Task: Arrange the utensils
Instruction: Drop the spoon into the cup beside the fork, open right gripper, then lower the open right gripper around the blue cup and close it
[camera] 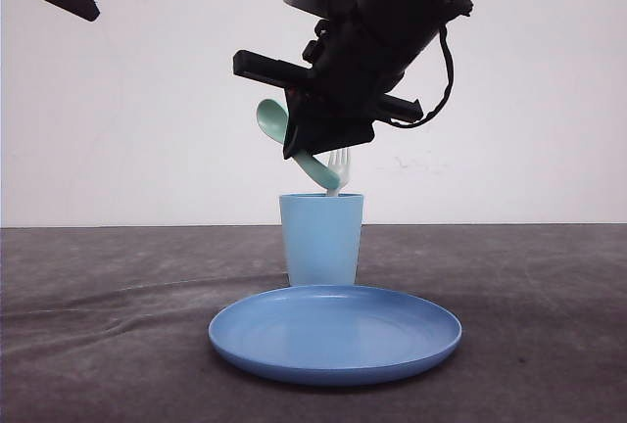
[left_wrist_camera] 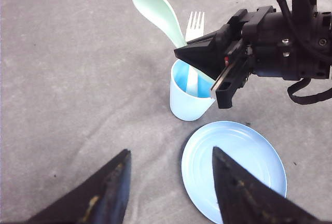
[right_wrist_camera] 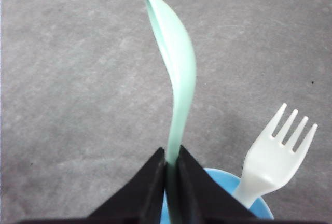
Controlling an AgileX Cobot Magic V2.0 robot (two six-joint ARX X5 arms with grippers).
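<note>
Lab-type robot test bench indicated, not lived-in home or kitchen. Plain white backdrop wall (camera: 549,80) seen across upper half of front frame, bare of shelves or fittings. Table (camera: 98,345) covered in dark grey cloth, slightly wrinkled at lower left. Props limited to plastic tableware: light blue cup (camera: 321,239) at centre, blue round plate (camera: 335,333) below it. Black robot arm (camera: 392,22) seen at top centre, green indicator light lit.

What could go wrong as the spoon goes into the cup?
The right gripper pinches the mint-green spoon tilted over the light blue cup, so releasing now might let it lean and tip the cup. The white fork already stands inside; the spoon or fingers could knock it out.
</note>
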